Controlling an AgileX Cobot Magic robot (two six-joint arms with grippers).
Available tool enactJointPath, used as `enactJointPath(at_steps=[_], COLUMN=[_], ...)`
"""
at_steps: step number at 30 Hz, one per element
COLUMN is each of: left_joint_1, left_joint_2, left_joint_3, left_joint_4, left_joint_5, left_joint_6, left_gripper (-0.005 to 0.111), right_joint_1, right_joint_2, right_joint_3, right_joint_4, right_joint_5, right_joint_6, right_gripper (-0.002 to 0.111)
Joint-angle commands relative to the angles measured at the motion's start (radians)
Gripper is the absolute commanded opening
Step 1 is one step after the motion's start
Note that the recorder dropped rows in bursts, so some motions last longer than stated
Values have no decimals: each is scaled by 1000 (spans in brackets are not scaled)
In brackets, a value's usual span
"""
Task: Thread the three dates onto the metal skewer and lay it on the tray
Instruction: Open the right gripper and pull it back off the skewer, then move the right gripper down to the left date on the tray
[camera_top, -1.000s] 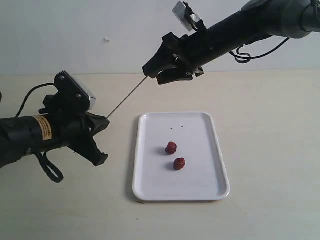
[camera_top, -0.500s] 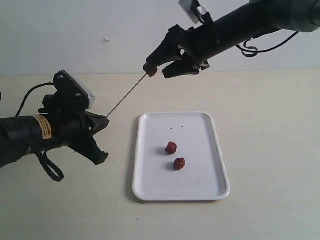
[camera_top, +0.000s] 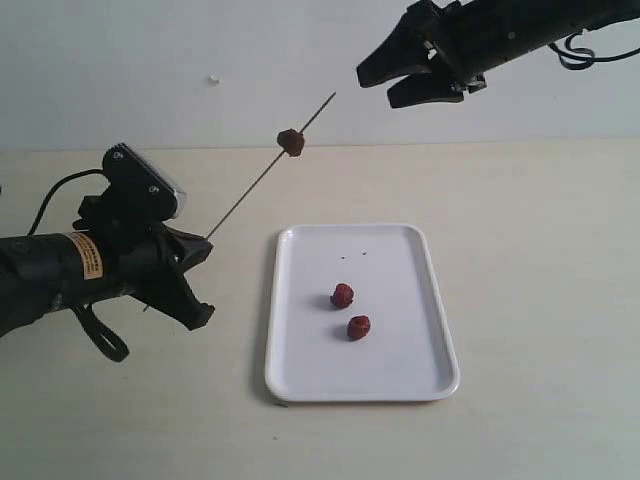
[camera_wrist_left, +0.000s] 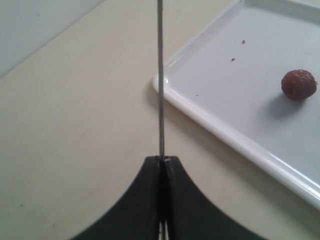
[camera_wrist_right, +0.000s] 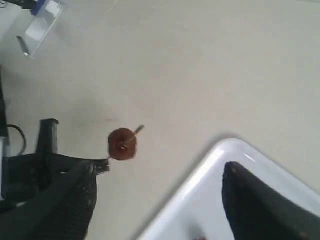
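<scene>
My left gripper (camera_top: 203, 243) (camera_wrist_left: 162, 159) is shut on the lower end of the thin metal skewer (camera_top: 245, 192) (camera_wrist_left: 160, 75), which slants up to the right. One date (camera_top: 291, 142) (camera_wrist_right: 122, 144) sits threaded on the skewer near its upper tip. Two more dates (camera_top: 342, 295) (camera_top: 359, 327) lie on the white tray (camera_top: 300, 380); one of them (camera_wrist_left: 298, 83) shows in the left wrist view on the tray (camera_wrist_left: 210, 117). High at the upper right, clear of the skewer, my right gripper (camera_top: 375, 88) (camera_wrist_right: 157, 195) is open and holds nothing.
The tray (camera_wrist_right: 200, 195) lies flat on a beige tabletop (camera_top: 540, 250) with a pale wall behind. My left arm's black body and cable (camera_top: 70, 275) lie low over the table at the left.
My right gripper has let go of the date on the skewer and drawn back up and to the right. The date now sits lower down the skewer, whose tip pokes out beyond it.
</scene>
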Motion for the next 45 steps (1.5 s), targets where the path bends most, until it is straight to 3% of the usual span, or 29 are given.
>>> enactJointPath(at_steps=[1,8,13,27,34,45], left_joint_1=[-2,8,68,140,148,176], left_joint_2=[-11,-12,-12,-60,-74,-74], left_joint_3=[-9,-28,-70,-70,-70,-70], left_joint_4=[-16,-27,-126,-129,-129,-127], left_joint_5=[18,136,240,202,220,208], left_joint_6=[-1,-11,-13,-117,-112,-110], left_gripper=[0,0,0,0,0,0], right_joint_1=[0,91,196,443,473,473], right_joint_2=[-15,-13,-13,28,101,121], right_joint_3=[-4,-2,-2,-2,-1,65], right_joint_4=[-218,-413,-587,-947,-970,-861], right_joint_5=[4,4,4,4,-46,-139], right_joint_6=[-82,-124,-107,172,292,183], right_gripper=[67,64,64,64,64,64])
